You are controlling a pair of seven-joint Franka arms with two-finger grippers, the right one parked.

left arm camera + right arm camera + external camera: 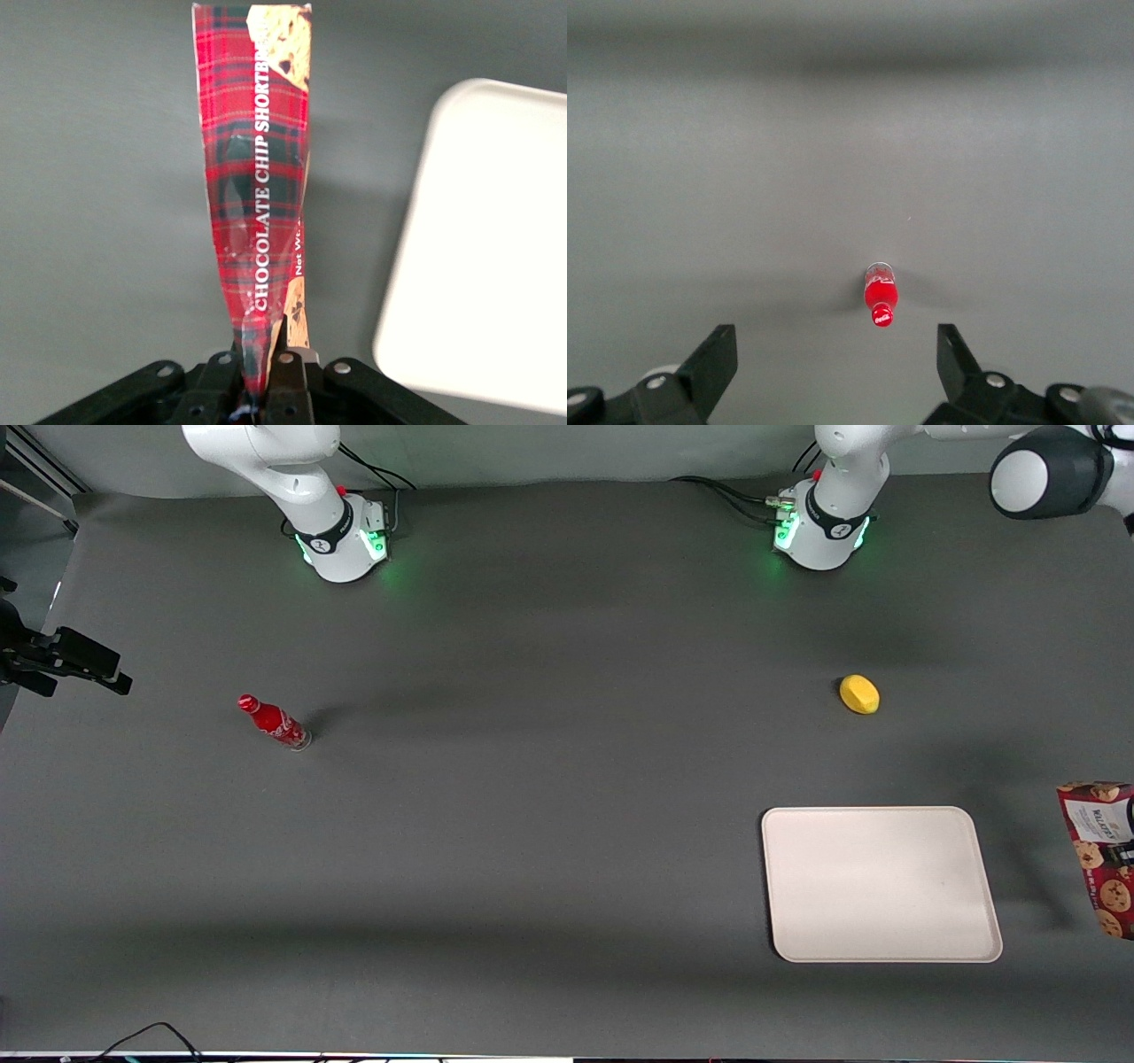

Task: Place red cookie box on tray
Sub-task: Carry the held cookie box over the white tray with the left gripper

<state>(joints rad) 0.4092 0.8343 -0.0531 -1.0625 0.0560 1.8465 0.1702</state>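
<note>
Dark-red and held off the table at the working arm's end, one red cookie box (1101, 856) hangs just beside one cream tray (881, 883), with one lemon (859, 694) and one red bottle (274, 723) well apart. On the left wrist camera the gripper (262, 379) is clamped on the box's end: the carry step, I judge, next needing a sideways shift over the tray, then lowering.

The hand (261, 367) is clamped on one end of the box (257, 177), its two fingers (285, 376) pressed against the carton's broad sides. The box extends lengthwise away from the hand and hangs above the grey bench (97, 221), casting a shadow on it. Its visible face is red tartan with white lettering "CHOCOLATE CHIP SHORTBR…" and cookie prints at both ends. The tray (478, 248) lies beside the box, apart from it, two rounded corners visible.
</note>
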